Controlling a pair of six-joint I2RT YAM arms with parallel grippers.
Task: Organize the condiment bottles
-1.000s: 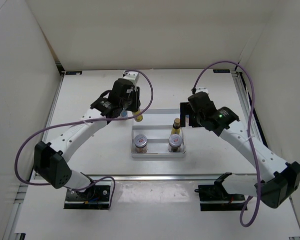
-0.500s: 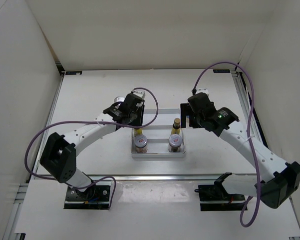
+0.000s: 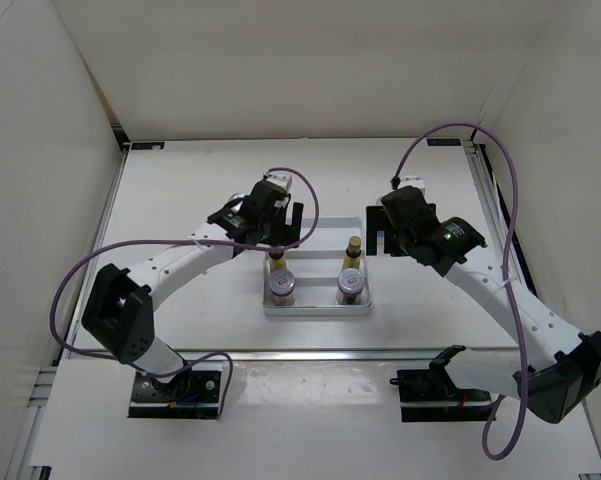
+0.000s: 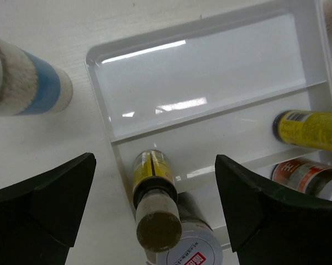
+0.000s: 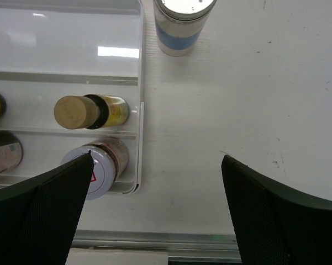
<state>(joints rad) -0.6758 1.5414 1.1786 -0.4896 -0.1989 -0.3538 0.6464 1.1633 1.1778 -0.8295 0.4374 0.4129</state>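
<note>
Claws wide apart, left claw (image 4: 154, 205), right claw (image 5: 161, 216), empty

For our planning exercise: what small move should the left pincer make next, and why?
Probably swing the left pincer toward the blue-labelled white bottle beside the tray: it is open, the yellow bottle already stands in its row, the far row is bare.

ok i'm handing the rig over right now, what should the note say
Left gripper open, over the left yellow bottle, not touching it.
Right gripper open, just off the right edge of the tray.
Done: left yellow bottle and right yellow bottle in the middle row; left jar and right jar in the near row.
Left: left white bottle and right white bottle sit outside the tray; the far row holds nothing.
</note>
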